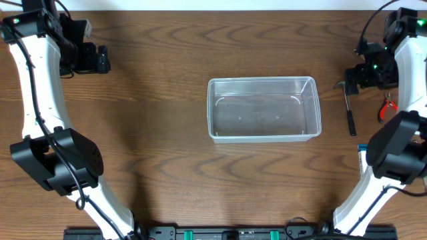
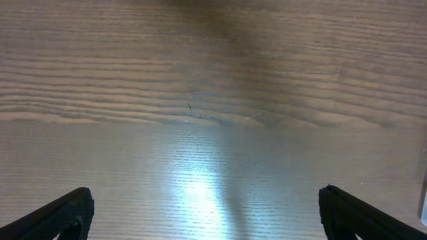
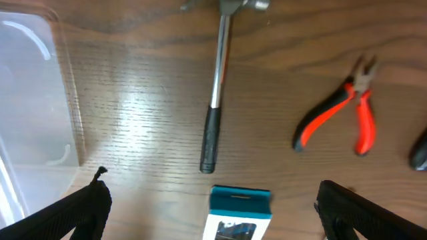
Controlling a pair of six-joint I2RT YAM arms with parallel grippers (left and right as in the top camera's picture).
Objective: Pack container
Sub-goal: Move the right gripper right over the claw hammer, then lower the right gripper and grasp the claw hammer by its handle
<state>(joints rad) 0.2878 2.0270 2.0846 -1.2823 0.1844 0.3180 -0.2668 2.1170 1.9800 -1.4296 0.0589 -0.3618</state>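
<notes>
Bright even light; glare patch on table [image 2: 200, 193], left wrist view; container [image 1: 260, 81] glints; wrist views soft.

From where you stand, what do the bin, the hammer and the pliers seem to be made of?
The container: whitish-grey, glossy plastic by the look; the grain of the table does not show through its floor.
The hammer: shiny metal shaft with bright glints, and a matte black grip, probably rubber.
The pliers: dull grey metal nose; red-orange handles, likely a plastic or rubber coating.

We see, between wide-open jaws, a hammer [image 3: 213, 100] on the counter [image 3: 147, 100]; container [image 3: 67, 87] at left, red pliers [image 3: 362, 123] at right, card pack [image 3: 239, 217] nearest.
</notes>
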